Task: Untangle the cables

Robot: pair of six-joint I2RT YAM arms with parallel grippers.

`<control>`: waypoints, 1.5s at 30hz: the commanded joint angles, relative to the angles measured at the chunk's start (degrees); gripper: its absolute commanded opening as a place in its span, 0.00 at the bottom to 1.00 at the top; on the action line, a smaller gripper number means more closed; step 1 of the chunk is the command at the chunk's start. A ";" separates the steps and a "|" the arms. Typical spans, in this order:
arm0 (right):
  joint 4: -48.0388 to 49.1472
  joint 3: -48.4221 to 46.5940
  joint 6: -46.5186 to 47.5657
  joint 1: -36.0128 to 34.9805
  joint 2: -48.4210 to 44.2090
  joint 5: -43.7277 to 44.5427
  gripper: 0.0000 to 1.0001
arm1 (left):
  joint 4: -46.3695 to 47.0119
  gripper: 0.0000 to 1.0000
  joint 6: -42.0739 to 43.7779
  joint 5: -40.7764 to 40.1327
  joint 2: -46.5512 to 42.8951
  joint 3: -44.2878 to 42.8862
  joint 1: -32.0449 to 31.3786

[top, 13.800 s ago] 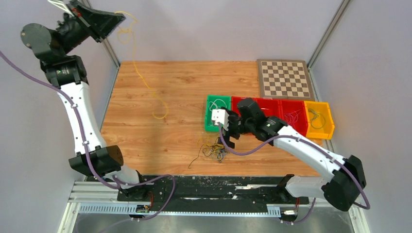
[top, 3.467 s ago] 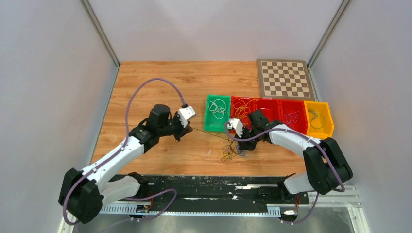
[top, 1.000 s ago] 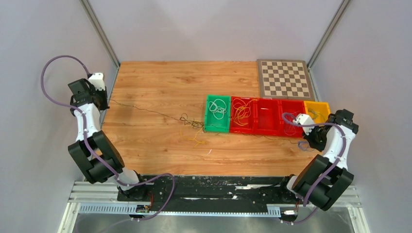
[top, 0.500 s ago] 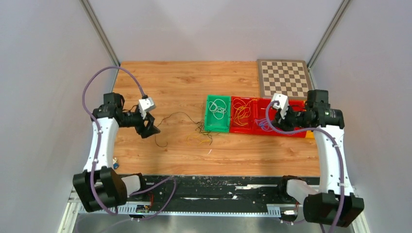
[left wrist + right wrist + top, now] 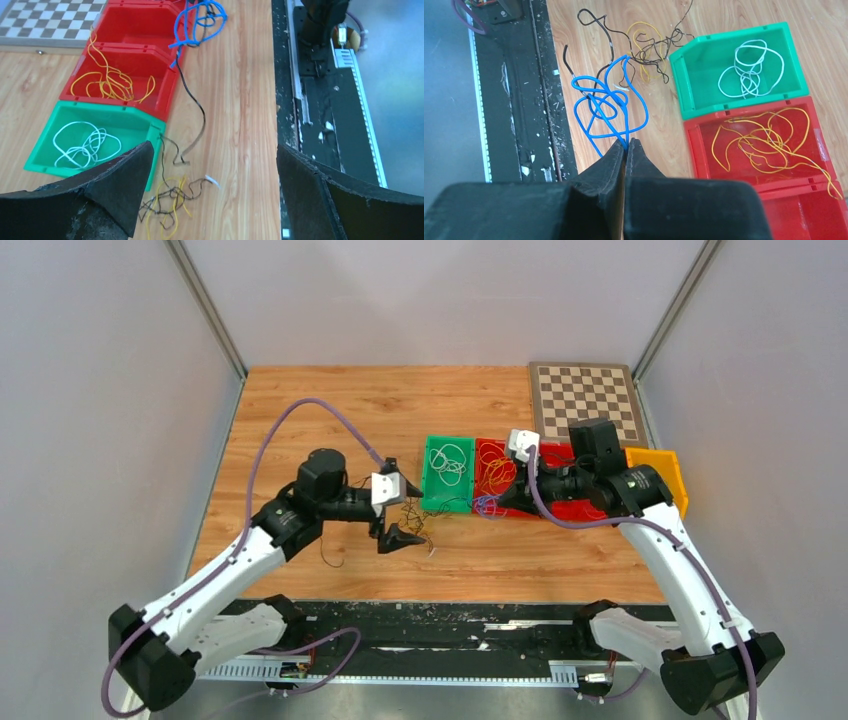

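The cables lie in front of the bins. A small snarl of dark and yellow wires (image 5: 416,520) (image 5: 162,202) (image 5: 650,56) rests on the wood beside the green bin (image 5: 447,507). My left gripper (image 5: 402,508) (image 5: 214,147) hovers over the snarl, open wide, with nothing between its fingers. My right gripper (image 5: 492,502) (image 5: 626,143) is shut on a looped blue cable (image 5: 610,102) (image 5: 201,19) (image 5: 485,506), which hangs above the table edge side of the red bins. A dark wire (image 5: 196,102) trails from the blue loops toward the snarl.
The green bin (image 5: 125,125) (image 5: 704,65) holds a white cable (image 5: 749,70). A red bin (image 5: 492,444) (image 5: 704,150) next to it holds yellow cables (image 5: 769,137). More red bins and an orange bin (image 5: 668,472) continue right. A chessboard (image 5: 585,400) lies behind them.
My left gripper opened, let go of the dark wire and swung right to the snarl. My right arm moved left along the bins with the blue cable still in its grip.
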State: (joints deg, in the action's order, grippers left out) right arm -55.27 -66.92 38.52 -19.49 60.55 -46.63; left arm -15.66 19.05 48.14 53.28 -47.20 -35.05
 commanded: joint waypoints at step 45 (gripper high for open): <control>3.58 -26.13 5.07 52.65 43.86 34.42 0.63 | -17.90 0.00 -1.35 -3.58 1.29 -3.36 20.99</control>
State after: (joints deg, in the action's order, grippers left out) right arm -52.82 -89.76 44.58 34.04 110.28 -11.53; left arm -33.23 19.88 40.75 54.54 -46.00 -14.41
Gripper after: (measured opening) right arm 0.540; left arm 0.008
